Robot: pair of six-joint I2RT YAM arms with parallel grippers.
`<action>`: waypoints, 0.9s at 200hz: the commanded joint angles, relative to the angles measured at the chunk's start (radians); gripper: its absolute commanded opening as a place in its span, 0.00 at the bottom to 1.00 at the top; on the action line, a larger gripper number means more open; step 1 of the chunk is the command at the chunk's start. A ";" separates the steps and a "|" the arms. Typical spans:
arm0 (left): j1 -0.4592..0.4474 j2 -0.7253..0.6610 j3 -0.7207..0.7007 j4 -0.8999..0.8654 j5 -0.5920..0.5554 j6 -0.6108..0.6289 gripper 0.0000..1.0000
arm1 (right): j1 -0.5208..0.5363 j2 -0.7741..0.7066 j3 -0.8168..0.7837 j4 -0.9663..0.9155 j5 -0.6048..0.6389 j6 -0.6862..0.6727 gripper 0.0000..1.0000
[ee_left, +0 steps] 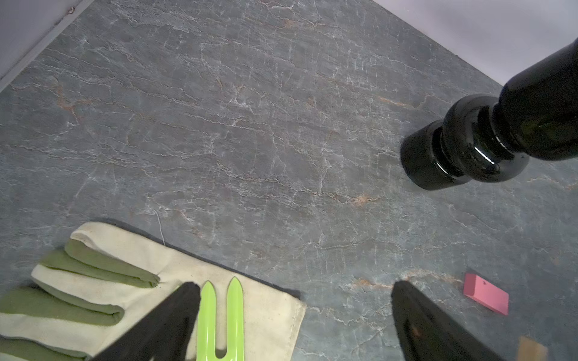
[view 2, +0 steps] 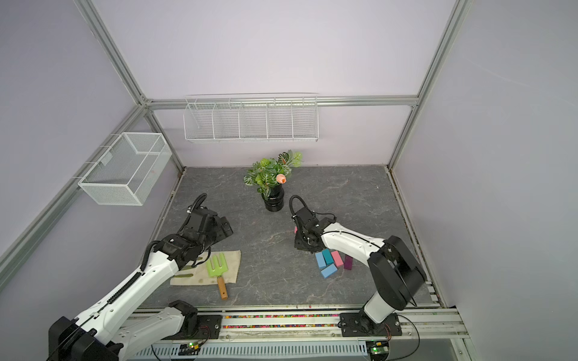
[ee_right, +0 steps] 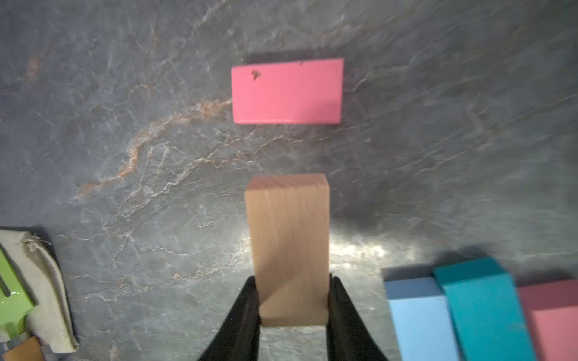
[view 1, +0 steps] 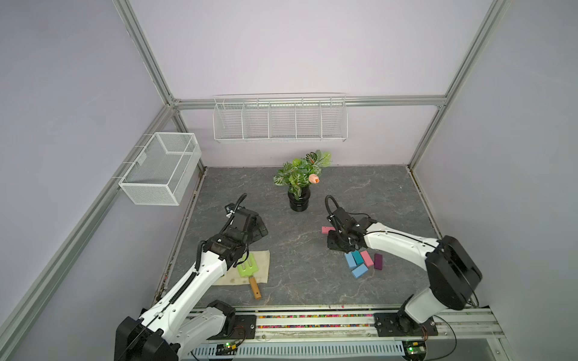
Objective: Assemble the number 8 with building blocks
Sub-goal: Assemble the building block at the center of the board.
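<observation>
Right wrist view: the right pincer point(ee_right: 294, 281) is clamping the tan block point(ee_right: 287, 250) across its narrow width, with the jaws sitting at the block's near end and most of its length sticking out ahead.

- Bare wood grain is showing on the block. It is probably light, rigid and not fragile, and its matte faces should give the pads fair friction.
- An end grip like this is likely leaving room for the block to pivot, so a hold nearer mid-length would steady it.
- Whether its underside is touching the worktop point(view 1: 312, 275) I cannot tell, as the picture is blurring here.
- A pink block point(ee_right: 287, 91) is lying flat and crosswise just ahead of the tan one, with a gap between them.
- The remaining blocks are sitting together beside the pincer: a light blue block point(ee_right: 416, 315), a teal block point(ee_right: 481, 306) and a second pink block point(ee_right: 553, 318).
- A top view also shows a dark purple block point(view 1: 378, 261) and another light blue block point(view 1: 359, 270) in that cluster.

Right arm: it is reaching forward from its base with the wrist pitching down, so the pincer is sitting low between the cluster and the lone pink block.

Left arm: it is hovering over the edge of a glove point(ee_left: 125, 281) and a green garden fork point(ee_left: 222, 318). The left pincer point(ee_left: 295, 290) is spreading wide and carrying nothing.
</observation>
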 commanded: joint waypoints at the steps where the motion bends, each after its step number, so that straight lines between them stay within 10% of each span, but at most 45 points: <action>1: -0.004 -0.022 -0.010 0.002 -0.005 -0.019 0.99 | 0.038 0.058 0.030 0.029 0.017 0.092 0.07; 180: -0.004 -0.029 -0.022 -0.004 -0.020 -0.013 0.99 | 0.092 0.251 0.187 -0.040 0.005 0.122 0.12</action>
